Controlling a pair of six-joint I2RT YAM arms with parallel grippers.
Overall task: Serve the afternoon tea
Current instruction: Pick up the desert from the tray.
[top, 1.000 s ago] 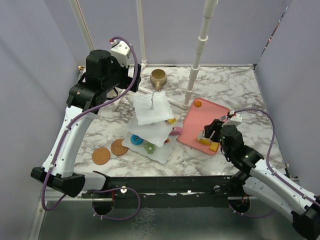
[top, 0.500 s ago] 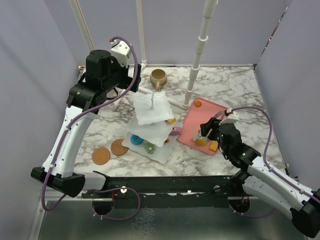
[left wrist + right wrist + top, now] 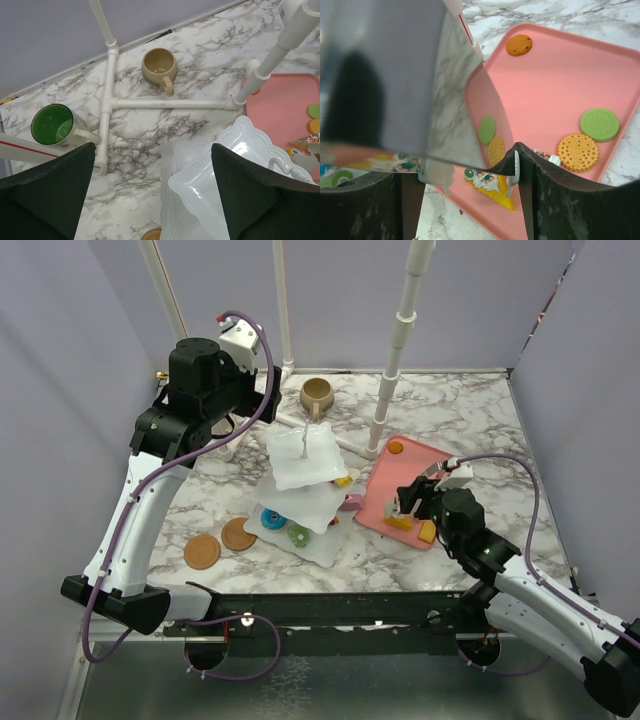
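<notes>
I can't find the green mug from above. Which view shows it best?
Left wrist view: the green mug sits clear beside a white pipe. From the top the left arm hides it; the right wrist view misses it.

- The left arm (image 3: 135,525) rears up tall to the left of the three-tier stand (image 3: 322,468), elbow bent, wrist tipped downward.
- The left gripper (image 3: 152,150) hangs above the stand's back-left side, jaws spread wide, nothing between them.
- The right arm (image 3: 540,595) lies low, right of the stand.
- The right gripper (image 3: 408,505) points toward the stand, fingers pressing metal tongs (image 3: 420,75).
</notes>
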